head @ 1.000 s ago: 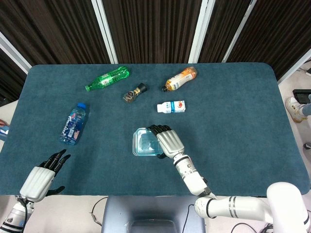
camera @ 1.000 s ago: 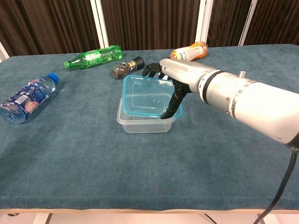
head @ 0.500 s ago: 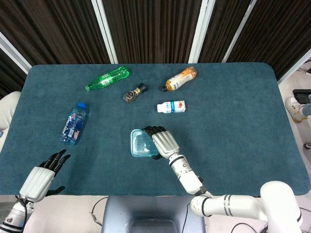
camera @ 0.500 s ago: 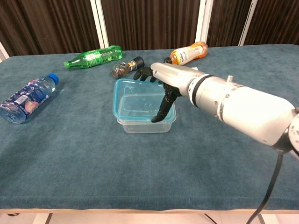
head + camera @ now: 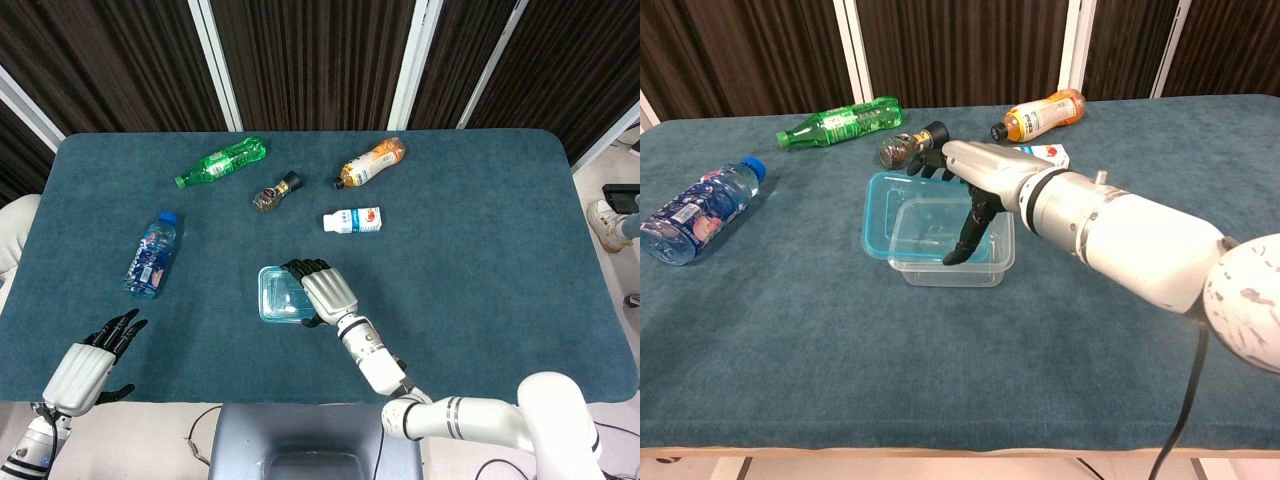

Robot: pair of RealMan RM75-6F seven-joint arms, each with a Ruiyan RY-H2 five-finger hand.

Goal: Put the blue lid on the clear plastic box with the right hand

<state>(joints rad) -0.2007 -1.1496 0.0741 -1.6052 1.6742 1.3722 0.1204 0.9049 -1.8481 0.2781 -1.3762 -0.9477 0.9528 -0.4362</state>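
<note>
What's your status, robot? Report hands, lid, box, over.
Right hand holding blue lid over clear box, lid offset left, not seated. Left hand open, idle at table edge. Nothing in the way.

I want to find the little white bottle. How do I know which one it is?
Start at the big blue table and find the robot's right hand on the clear plastic box near the front. Look just behind that hand, toward the curtains. The small white bottle lies there on its side, shorter than the orange bottle behind it and the only white one.
</note>
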